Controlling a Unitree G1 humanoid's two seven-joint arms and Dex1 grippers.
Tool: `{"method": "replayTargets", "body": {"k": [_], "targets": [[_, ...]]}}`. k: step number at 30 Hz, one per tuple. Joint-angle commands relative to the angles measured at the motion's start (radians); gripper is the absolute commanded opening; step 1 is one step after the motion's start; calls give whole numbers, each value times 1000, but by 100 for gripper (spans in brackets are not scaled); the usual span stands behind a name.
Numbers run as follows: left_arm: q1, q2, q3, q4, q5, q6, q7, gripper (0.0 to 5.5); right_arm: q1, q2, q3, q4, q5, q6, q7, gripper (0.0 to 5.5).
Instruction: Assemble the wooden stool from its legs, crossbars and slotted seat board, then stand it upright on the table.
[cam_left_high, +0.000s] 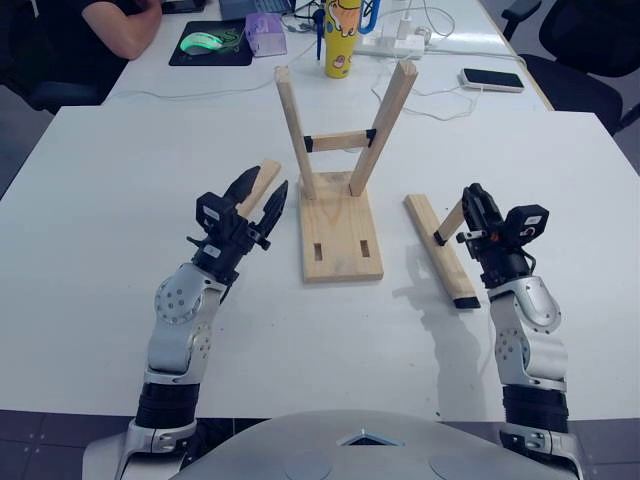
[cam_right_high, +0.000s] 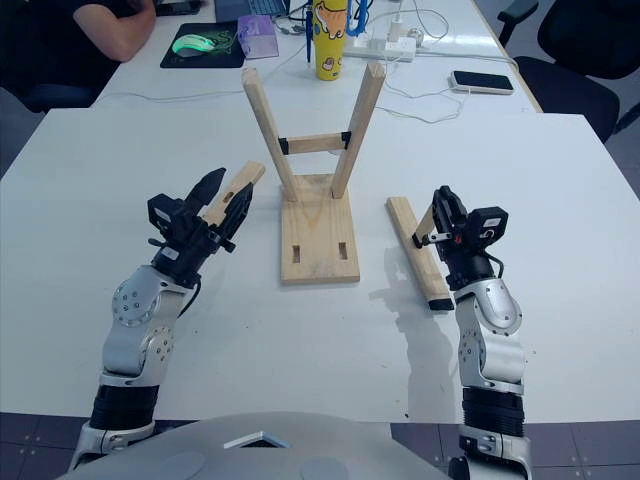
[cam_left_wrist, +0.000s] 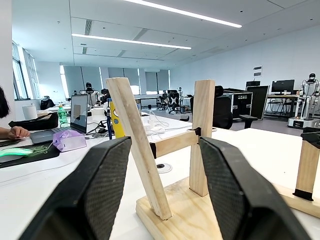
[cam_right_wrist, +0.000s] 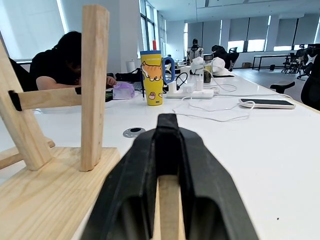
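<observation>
White office table (cam_left_high: 120, 180). The seat board (cam_left_high: 340, 235) lies flat at centre, two legs (cam_left_high: 296, 120) standing at its far end. To its right, the right gripper (cam_left_high: 470, 215) clamps a loose leg's crossbar (cam_left_high: 449, 222). To its left, the left gripper (cam_left_high: 264, 184) is spread open at another leg (cam_left_high: 270, 168). Best to line the tenons up squarely over the empty near slots (cam_left_high: 318, 250).

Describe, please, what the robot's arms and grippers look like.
The left arm and right arm have silver shells, bolted joints and ribbed black cuffs. The left gripper and right gripper are black, with two tapered fingers, textured pads and thin cables.
</observation>
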Motion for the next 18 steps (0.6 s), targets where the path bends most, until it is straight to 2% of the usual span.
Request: {"method": "replayTargets", "body": {"k": [1,18], "targets": [[-15,6,-5,15,10,-4,-10,251,33,26,16,69,-20,34,-9,42],[-26,7,-5,25,13,-9,-25,251,94,20,38,52,-27,5,12,42]]}}
